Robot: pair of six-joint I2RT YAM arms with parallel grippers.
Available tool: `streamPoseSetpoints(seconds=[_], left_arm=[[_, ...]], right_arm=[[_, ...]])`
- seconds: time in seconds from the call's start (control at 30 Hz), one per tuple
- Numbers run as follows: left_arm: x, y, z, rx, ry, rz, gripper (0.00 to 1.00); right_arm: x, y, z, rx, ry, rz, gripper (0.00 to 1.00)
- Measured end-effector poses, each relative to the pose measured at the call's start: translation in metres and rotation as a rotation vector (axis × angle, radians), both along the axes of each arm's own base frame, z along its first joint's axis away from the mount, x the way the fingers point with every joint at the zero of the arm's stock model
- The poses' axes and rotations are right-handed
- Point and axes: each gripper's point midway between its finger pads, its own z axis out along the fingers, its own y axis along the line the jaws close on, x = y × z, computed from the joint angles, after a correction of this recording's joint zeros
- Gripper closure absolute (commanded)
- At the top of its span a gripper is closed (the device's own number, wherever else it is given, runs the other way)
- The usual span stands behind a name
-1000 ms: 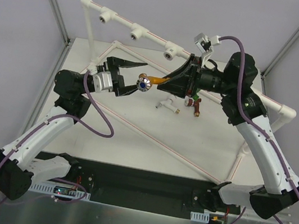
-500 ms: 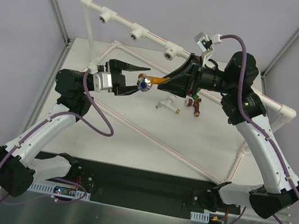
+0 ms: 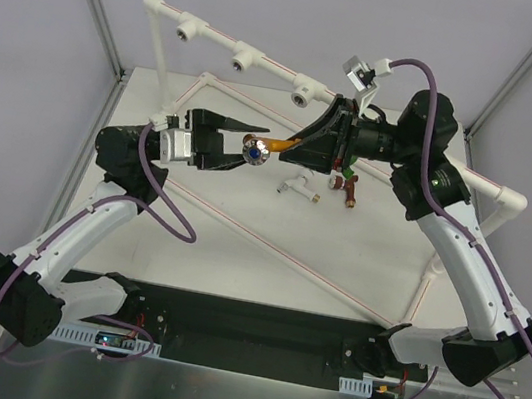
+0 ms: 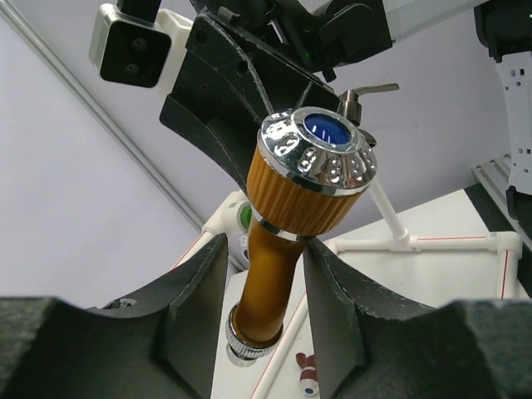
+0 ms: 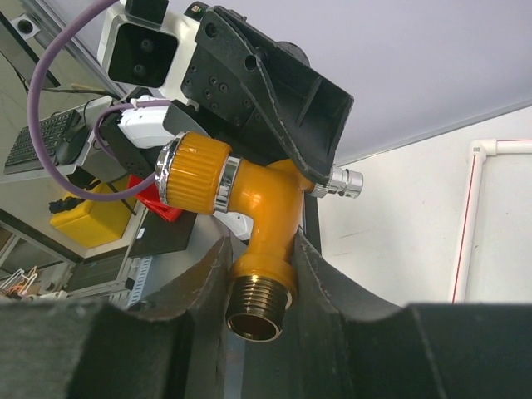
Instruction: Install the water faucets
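Left gripper (image 4: pixel 264 266) has narrowed its jaws over the last second and now brackets the stem of the orange-gold faucet (image 4: pixel 287 199) just under the knob. A sliver of gap shows on one side, so probably not clamped yet; contact is hard to call from the wrist view. Right gripper (image 5: pixel 262 258) stays clamped on the same faucet near its threaded end, held in mid-air between the arms. Reads as a handover or regrip before threading it into the pipe frame (image 3: pixel 268 61). The white faucet (image 3: pixel 299 185) and dark red faucet (image 3: pixel 350 188) lie on the white table (image 3: pixel 235 266). Plain pale walls (image 3: pixel 28 40) on three sides.
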Motion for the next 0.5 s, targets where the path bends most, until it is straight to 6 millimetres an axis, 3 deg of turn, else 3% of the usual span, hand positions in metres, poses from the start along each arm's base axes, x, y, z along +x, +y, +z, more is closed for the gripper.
streamPoseSetpoints(seconds=[0.5], left_arm=[[-0.0073, -0.0023, 0.0062, -0.004, -0.013, -0.045, 0.67]], right_arm=[[-0.0060, -0.0007, 0.0061, 0.018, 0.005, 0.036, 0.98]])
